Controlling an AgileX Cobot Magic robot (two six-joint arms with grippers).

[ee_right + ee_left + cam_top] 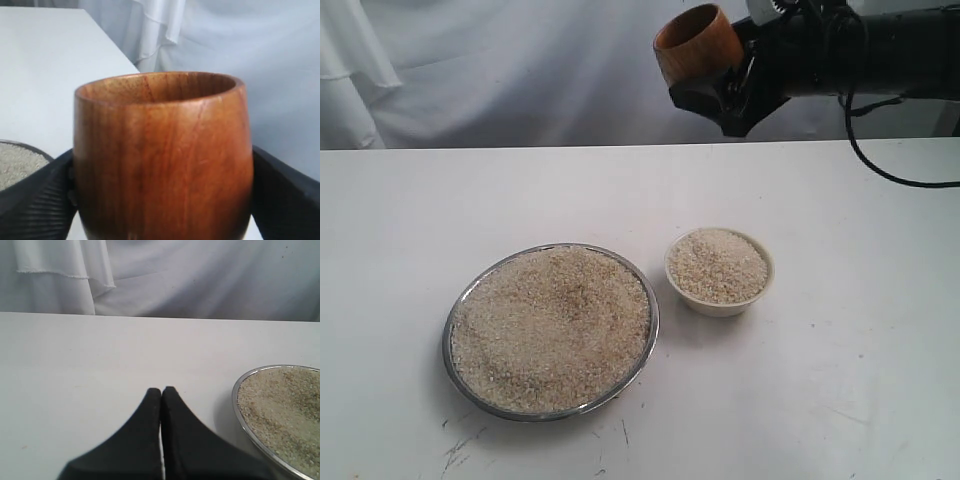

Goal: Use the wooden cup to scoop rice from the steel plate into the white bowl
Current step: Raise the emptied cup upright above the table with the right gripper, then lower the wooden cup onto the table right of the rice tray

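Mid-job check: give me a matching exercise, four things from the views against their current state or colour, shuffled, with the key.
Things:
1. wooden cup
2. white bowl
3. steel plate
4. left pincer

States:
A. shut, holding nothing
B. shiny silver, heaped with rice
C. held up in the air
D. cream-white, full to the rim

Pairs: 1-C, 2-D, 3-B, 4-A

Right pincer (708,78) raised, clamping wooden cup (692,45), left pincer (161,393) closed
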